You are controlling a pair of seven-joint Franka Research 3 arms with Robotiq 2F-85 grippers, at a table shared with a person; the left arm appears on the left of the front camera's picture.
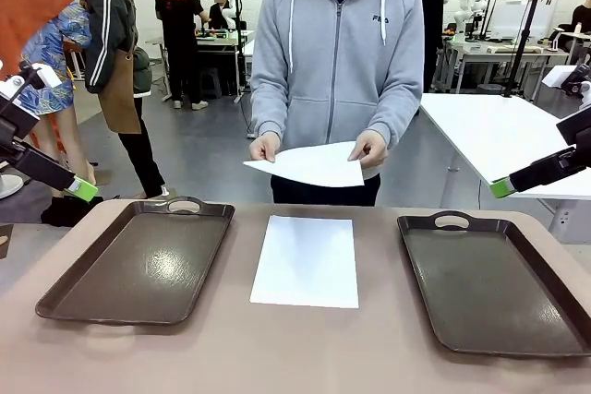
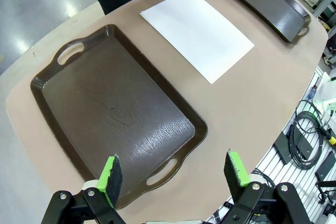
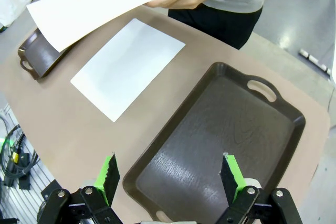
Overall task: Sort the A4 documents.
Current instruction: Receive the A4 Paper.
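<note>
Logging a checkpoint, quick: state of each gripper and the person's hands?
Left gripper: open, empty.
Right gripper: open, empty.
Person's hands: holding one paper sheet.

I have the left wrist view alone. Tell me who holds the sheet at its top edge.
Observer: The person at the far side holds that sheet up, left hand and right hand on it.
Operator: Report what lies in the right tray.
Observer: Nothing; the right tray shows a bare dark floor.
Operator: Give me the right claw.
Observer: The right claw is open, holding nothing.
</note>
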